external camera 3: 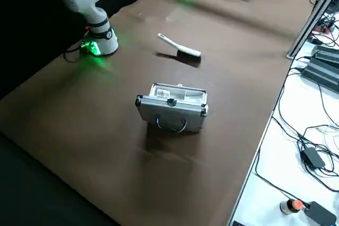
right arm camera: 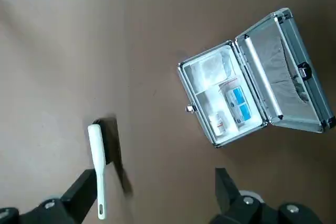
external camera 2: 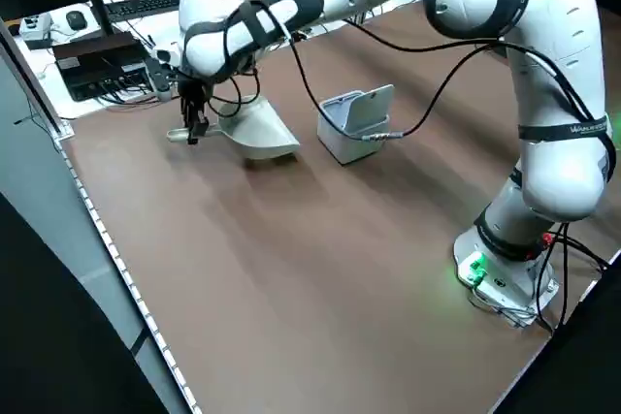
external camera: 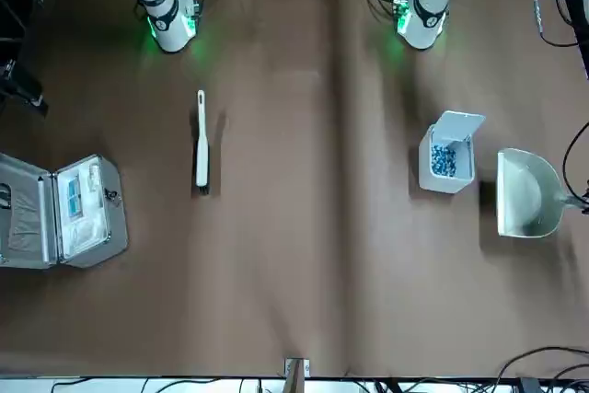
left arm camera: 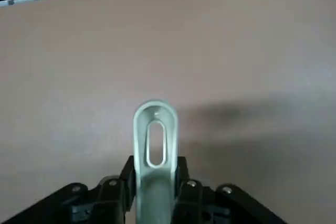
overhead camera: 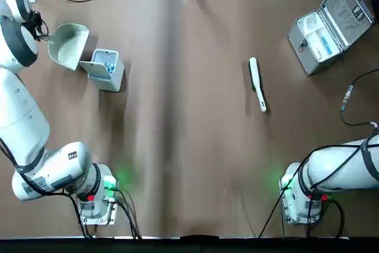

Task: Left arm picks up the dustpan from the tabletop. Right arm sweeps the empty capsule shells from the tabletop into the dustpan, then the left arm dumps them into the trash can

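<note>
Near the far left edge of the tabletop (overhead camera: pixel 189 146), with left gripper (left arm camera: pixel 156 163) pinching the handle of the dustpan (overhead camera: pixel 68 44); just beside, the trash can (overhead camera: pixel 111 84), lid raised, small blue pieces (external camera: pixel 444 161) inside; then wide bare surface until the brush (overhead camera: pixel 257 84); open case (overhead camera: pixel 314 54) at far right, holding white tray (right arm camera: pixel 210 74); above right half, right gripper (right arm camera: pixel 155 171), fingers spread

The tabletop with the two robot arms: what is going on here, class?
The left arm's hand grips the handle of the pale dustpan, out at the far left part of the tabletop. Beside the scoop stands the small trash can, lid open, with blue bits inside. The right hand is open and holds nothing; the white brush lies on the tabletop. No shells can be made out on the tabletop.
</note>
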Tool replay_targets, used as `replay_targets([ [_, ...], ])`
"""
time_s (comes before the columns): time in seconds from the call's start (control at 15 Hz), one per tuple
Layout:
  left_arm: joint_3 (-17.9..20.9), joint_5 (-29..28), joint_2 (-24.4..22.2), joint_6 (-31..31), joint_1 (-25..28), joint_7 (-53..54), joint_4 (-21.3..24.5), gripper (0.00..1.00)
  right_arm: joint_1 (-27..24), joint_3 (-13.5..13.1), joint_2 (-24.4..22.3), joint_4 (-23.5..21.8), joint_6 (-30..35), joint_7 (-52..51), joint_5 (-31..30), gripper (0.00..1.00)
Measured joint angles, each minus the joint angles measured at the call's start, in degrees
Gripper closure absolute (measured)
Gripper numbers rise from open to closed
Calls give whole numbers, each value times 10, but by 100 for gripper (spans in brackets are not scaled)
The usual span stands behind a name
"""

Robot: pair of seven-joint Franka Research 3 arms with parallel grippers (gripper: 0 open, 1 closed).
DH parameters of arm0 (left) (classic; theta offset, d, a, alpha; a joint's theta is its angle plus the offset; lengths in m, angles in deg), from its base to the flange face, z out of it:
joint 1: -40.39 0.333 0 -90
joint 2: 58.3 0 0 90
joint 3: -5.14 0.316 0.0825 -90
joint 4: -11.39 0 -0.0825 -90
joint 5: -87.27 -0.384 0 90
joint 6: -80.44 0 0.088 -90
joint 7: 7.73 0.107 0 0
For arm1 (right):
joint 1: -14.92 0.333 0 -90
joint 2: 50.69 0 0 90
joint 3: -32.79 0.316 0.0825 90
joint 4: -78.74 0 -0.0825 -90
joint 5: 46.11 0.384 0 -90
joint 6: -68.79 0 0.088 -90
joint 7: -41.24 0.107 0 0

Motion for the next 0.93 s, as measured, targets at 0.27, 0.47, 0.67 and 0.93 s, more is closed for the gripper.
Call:
replay_targets([
  [0.27,0,0,17,-28,8,-8,0,67,0,0,0,0,0,0,0,1],
  [0.47,0,0,28,-52,9,-20,5,67,0,0,0,0,0,0,0,1],
  [0.67,0,0,32,-61,9,-23,6,67,0,0,0,0,0,0,0,1],
  [0.93,0,0,37,-84,9,-24,13,67,0,0,0,0,0,0,0,1],
])
